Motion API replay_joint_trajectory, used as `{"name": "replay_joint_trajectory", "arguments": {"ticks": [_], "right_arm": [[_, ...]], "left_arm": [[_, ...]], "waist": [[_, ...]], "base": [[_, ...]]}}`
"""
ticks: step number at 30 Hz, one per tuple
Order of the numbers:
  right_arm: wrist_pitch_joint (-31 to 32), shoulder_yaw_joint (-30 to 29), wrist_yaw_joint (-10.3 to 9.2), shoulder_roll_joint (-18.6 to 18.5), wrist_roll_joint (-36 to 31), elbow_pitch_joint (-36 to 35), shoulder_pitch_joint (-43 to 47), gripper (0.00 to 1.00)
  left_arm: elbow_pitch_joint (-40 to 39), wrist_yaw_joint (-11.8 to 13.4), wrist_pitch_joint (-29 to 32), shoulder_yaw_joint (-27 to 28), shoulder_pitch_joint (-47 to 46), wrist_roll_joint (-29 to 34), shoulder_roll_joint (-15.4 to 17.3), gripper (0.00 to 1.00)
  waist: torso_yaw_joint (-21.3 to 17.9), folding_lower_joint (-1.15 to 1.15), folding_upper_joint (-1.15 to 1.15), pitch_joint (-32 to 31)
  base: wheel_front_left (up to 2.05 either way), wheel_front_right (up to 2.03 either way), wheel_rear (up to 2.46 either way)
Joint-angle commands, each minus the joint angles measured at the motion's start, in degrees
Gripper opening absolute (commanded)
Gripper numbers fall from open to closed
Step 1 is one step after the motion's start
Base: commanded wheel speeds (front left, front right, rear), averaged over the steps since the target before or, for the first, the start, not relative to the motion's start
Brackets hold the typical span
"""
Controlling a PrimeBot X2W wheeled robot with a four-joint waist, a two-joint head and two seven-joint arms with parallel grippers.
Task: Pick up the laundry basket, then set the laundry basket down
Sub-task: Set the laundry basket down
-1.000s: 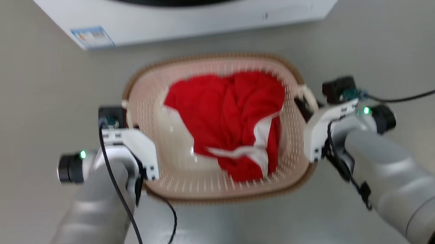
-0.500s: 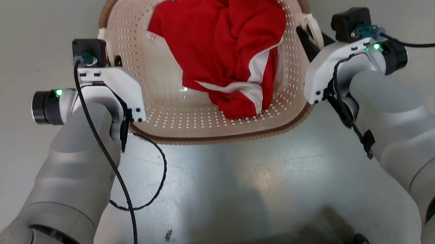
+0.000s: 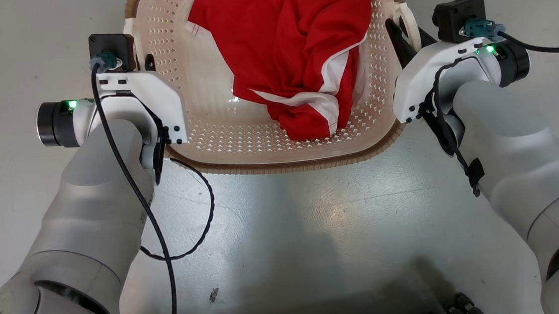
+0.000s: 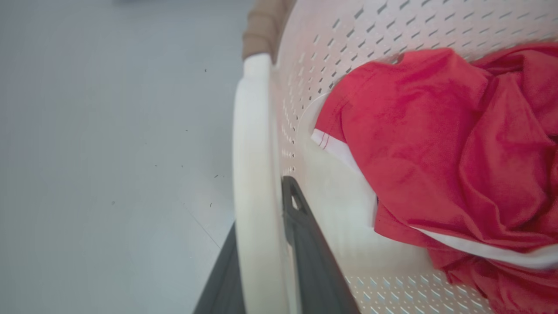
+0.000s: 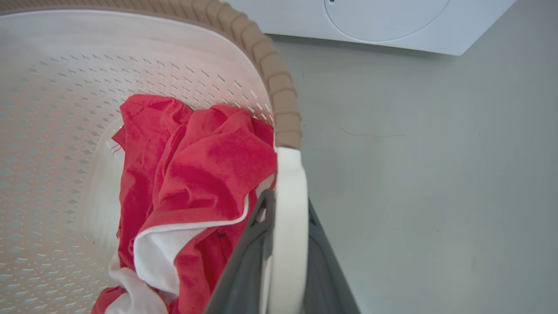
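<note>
Laundry basket [image 3: 280, 164], small, rounded-rectangular, cream-white perforated plastic with a brown woven-look rim and two white side handles: is being held between both arms, straight ahead of the robot. Its near rim is seen against the shiny grey floor in the head view. Whether its bottom is touching the pale grey floor [image 3: 11, 48] cannot be told.

Left pincer [image 4: 261, 205]: is pinching the left white handle [image 4: 253, 131] of the basket, one dark finger lying on the basket side of the bar and the other on the outer side.

Right pincer [image 5: 290, 200]: is pinching the right white handle [image 5: 290, 174] of the basket in the same way, fingers pressing on either face of the bar.

Crumpled red cloth garment with white trim [image 3: 295, 41]: is lying inside the basket, heaped toward its right wall, leaving bare perforated floor at the basket's left and near sides.

White appliance panel with a round outline [image 5: 392, 22]: is standing beyond the basket's far rim, apart from it.

Thin black cable [image 3: 186, 234]: is looping down from the left wrist, just near of the basket's near-left corner.
</note>
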Motion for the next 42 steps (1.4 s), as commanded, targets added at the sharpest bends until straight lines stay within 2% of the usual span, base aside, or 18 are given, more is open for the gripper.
{"name": "replay_joint_trajectory", "arguments": {"ticks": [1,30,31,32,42], "right_arm": [[-1.1,0.5,0.96,2.0,-1.3,-0.9,1.8,0.0],[-1.1,-3.3,0.96,2.0,-4.0,-0.9,2.9,0.0],[-1.1,-3.7,0.96,2.0,-4.1,-0.8,2.6,0.37],[-1.1,-4.2,0.96,2.0,-4.4,-0.7,2.3,1.0],[-1.1,-9.9,0.96,2.0,-9.1,-0.4,2.0,1.0]], "left_arm": [[-0.3,0.7,-0.3,0.3,-1.1,0.4,0.8,0.0],[-0.1,0.8,1.6,-0.6,-1.3,-0.4,0.8,0.0],[-0.1,1.2,1.4,-0.6,-1.3,-0.5,0.9,0.36],[-0.1,1.8,1.0,-0.4,-1.4,-0.6,1.0,1.0],[-0.1,3.3,0.8,0.6,-1.1,-2.1,0.8,1.0]], "waist": [[0.0,0.0,0.0,0.1],[-0.1,0.0,0.0,1.7],[-0.1,0.0,0.0,1.7],[-0.2,0.0,0.0,1.8],[-0.1,0.0,0.0,1.1]], "base": [[0.0,0.0,0.0],[0.0,0.0,0.0],[0.0,0.0,0.0],[0.0,0.0,0.0],[0.0,0.0,0.0]]}}
